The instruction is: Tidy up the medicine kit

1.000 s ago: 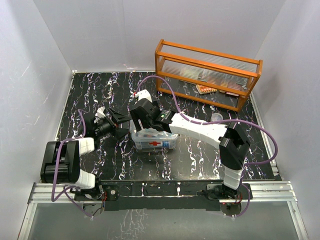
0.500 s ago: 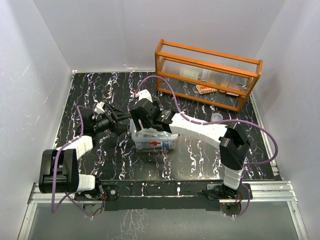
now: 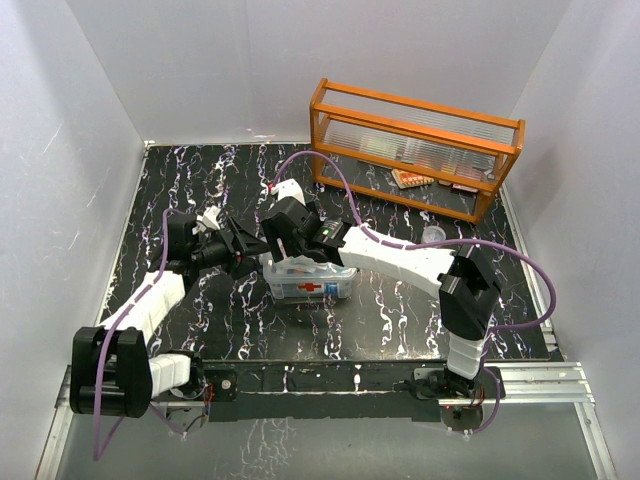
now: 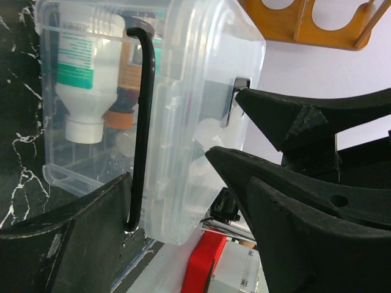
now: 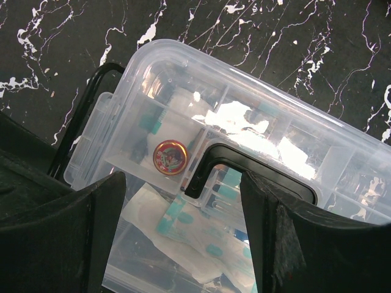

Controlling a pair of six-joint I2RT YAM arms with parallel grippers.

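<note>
Your left gripper point(image 4: 168, 168) is at the left end of the medicine kit point(image 3: 310, 283). Its jaws are well apart and straddle that end. One finger is just beside the dark latch bar point(image 4: 142, 128), the other is at the edge of the clear lid. You cannot read contact from either view, and no firm hold shows.

Your right gripper point(image 5: 183, 183) hangs over the lid, fingers spread wide either side of the dark handle point(image 5: 263, 162), gripping nothing.

The kit stands on the black marbled table point(image 3: 180, 180), about mid-table. Its red cross point(image 3: 312, 287) faces the arm bases. The orange rack point(image 3: 415, 140) is behind it to the right, apart from it. The lid lies on the box.

Seen through the plastic:
- white bottle with a green label point(image 4: 82, 67)
- round red tin point(image 5: 170, 157)
- white packets with teal print point(image 5: 183, 229)
</note>
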